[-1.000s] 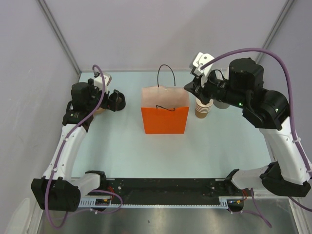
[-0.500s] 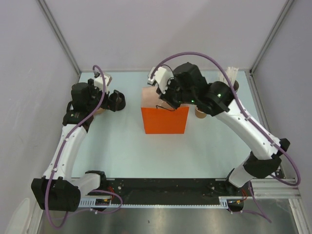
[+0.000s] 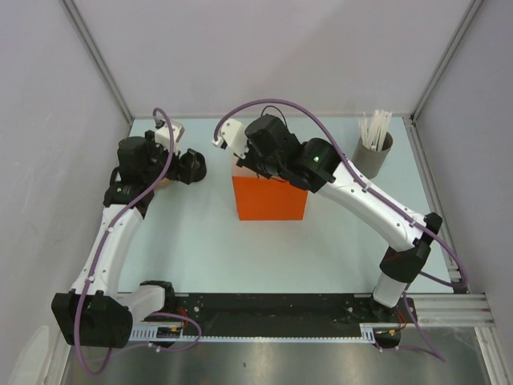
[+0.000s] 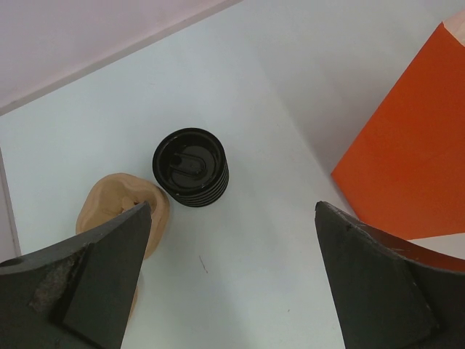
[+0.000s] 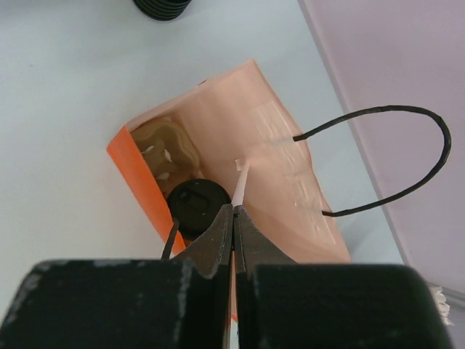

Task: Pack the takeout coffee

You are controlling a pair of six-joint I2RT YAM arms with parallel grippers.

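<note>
Left arm (image 3: 108,241), right arm (image 3: 385,210): white links, black joints, external purple cable (image 3: 264,103) each. Left gripper (image 4: 229,218) fingers (image 4: 94,276) dark, scuffed.

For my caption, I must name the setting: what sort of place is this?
Probably a walled robot test cell staged as a coffee packing station: an orange paper bag, a stack of round black plastic lids, a grey cylinder of white sticks.
</note>
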